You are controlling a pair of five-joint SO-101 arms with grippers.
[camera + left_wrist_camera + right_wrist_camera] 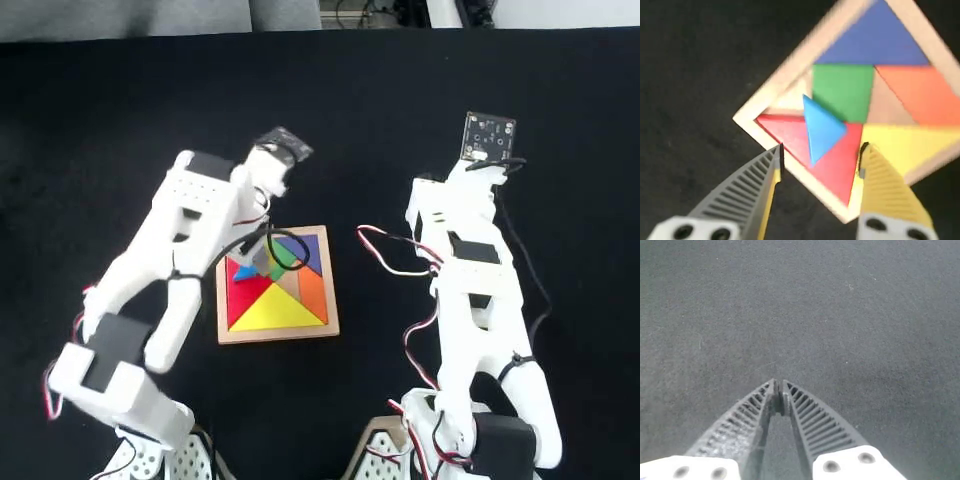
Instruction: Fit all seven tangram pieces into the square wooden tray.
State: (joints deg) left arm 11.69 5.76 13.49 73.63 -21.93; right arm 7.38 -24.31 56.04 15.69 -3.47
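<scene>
Left hand [821, 148] part open, empty, over square wooden tray [785, 70], small blue triangular piece [822, 127] askew on tray's red triangle [835, 167] just beyond fingertips, long edge running toward them; right hand [779, 390] closed, empty, well off tray.

The tray [278, 333] is pale, smooth wood. The tangram pieces [880, 40] have smooth, matt painted faces. Matt black cloth, faintly fuzzy, covers the tabletop [120, 110]. The left end effector [821, 150] and right end effector [778, 390] are ribbed matt plastic.
</scene>
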